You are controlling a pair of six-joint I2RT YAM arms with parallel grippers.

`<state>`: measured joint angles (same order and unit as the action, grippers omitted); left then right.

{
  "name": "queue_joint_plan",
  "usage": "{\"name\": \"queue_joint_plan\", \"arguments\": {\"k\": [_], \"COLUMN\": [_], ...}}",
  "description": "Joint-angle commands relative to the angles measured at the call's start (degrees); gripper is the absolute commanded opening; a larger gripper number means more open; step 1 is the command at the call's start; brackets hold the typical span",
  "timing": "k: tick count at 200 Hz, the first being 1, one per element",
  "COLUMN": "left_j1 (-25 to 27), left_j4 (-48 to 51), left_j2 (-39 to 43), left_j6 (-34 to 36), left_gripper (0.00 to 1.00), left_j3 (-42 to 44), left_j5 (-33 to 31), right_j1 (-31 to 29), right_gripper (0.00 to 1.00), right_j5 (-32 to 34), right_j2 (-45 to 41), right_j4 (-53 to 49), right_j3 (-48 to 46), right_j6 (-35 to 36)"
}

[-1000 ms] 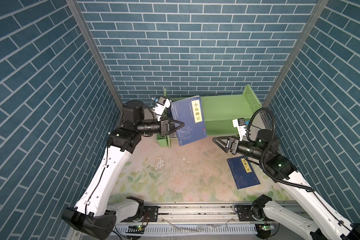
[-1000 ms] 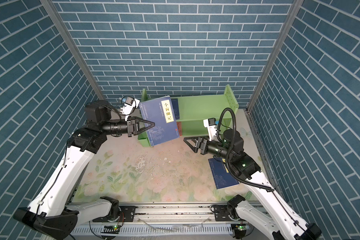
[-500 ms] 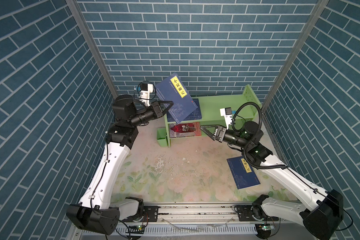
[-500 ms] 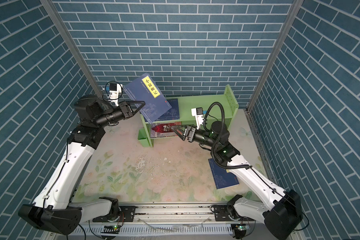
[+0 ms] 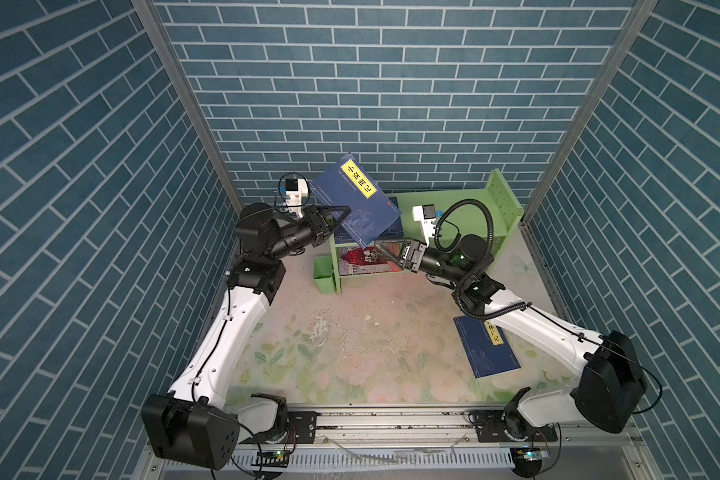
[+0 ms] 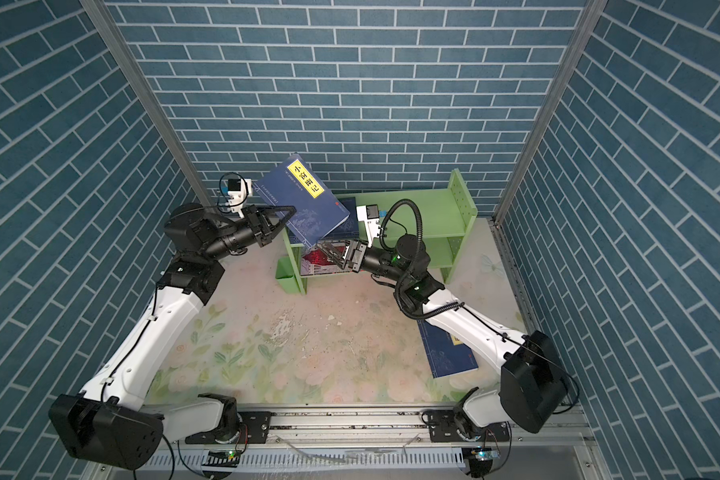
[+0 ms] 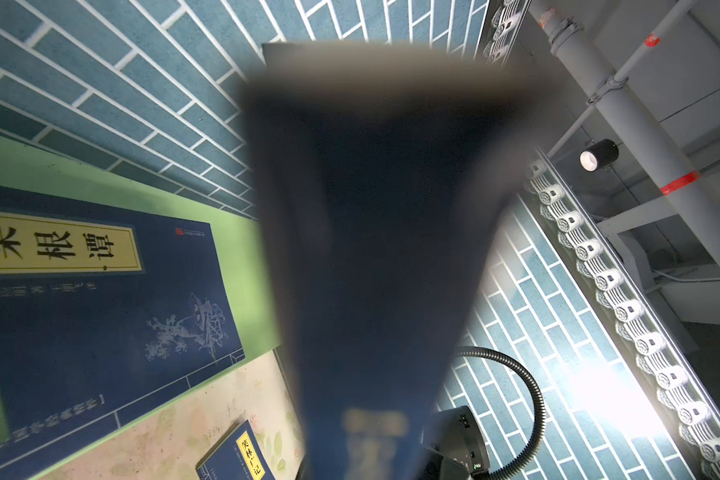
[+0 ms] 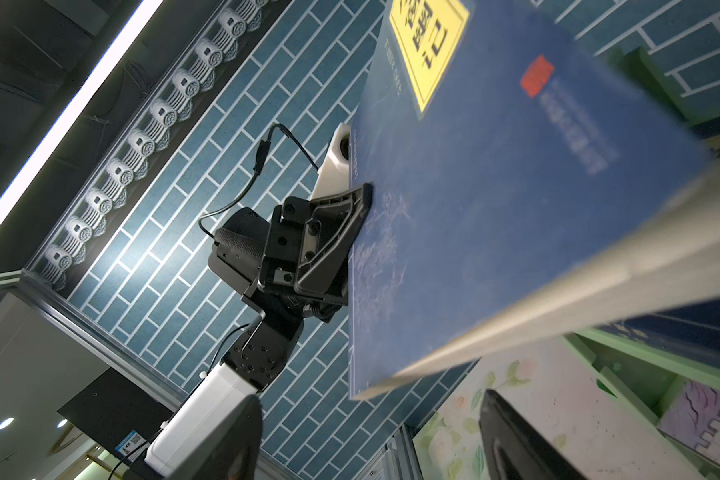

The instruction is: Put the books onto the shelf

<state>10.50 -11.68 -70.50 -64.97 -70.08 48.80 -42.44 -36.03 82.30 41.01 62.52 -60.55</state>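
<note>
The books sit in four spots. One dark blue book [image 5: 356, 199], its yellow title label toward the far end, hangs tilted in the air over the left end of the green shelf [image 5: 466, 199], raised above the top tier with its low corner out past the shelf's near edge. The left gripper [image 5: 341, 210] has it by the left edge, jaws pinching the cover. In the right wrist view a black finger [image 8: 350, 208] lies pressed flat against the blue cover.

A second blue book [image 7: 100, 311] lies flat on the top tier at its left end, right under the held one and mostly hidden by it in both top views. The red-and-grey illustrated book [image 5: 358, 262] sits in the lower tier at the left end; I cannot tell whether it lies flat or leans. A fourth book [image 5: 485, 349], dark blue with a yellow label, lies flat on the floral surface [image 5: 350, 332] at the near right, well apart from the shelf and partly under the right arm [image 5: 537, 328].

The right gripper [image 5: 385, 254] reaches in from the right to the front of the lower tier, just below the held book's low corner, jaws spread wide and empty.

A small green cup [image 5: 324, 276] hangs on the shelf's left side, low by the surface.
</note>
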Motion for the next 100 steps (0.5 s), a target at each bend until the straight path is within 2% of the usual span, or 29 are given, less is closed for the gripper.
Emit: {"name": "queue_joint_plan", "arguments": {"k": [1, 51, 68, 82, 91, 100], "left_j1": [0.0, 0.5, 0.7, 0.8, 0.8, 0.8], "left_j4": [-6.5, -9.5, -9.8, -9.8, -9.6, -8.5], "left_j2": [2.0, 2.5, 3.0, 3.3, 3.6, 3.9], "left_j6": [-3.3, -7.1, -7.0, -6.9, -6.6, -5.0], "left_gripper": [0.0, 0.0, 0.0, 0.0, 0.0, 0.09], "left_j3": [1.2, 5.0, 6.0, 6.8, 7.3, 7.5], "left_j5": [0.6, 0.4, 0.5, 0.7, 0.9, 1.5], "right_j1": [-0.4, -0.5, -0.5, -0.5, -0.4, -0.4], "right_gripper": [0.76, 0.56, 0.35, 0.11, 0.04, 0.0], "right_j5": [0.1, 1.0, 0.3, -0.6, -1.1, -1.4], "right_j2": [1.8, 7.9, 9.5, 10.3, 10.4, 10.0], "right_j4": [5.8, 13.4, 13.6, 13.5, 13.3, 12.8], "right_j3": [3.5, 7.2, 9.3, 10.2, 10.3, 10.1], "right_j6": [-2.3, -5.4, -6.0, -6.5, -6.5, -6.5]}}
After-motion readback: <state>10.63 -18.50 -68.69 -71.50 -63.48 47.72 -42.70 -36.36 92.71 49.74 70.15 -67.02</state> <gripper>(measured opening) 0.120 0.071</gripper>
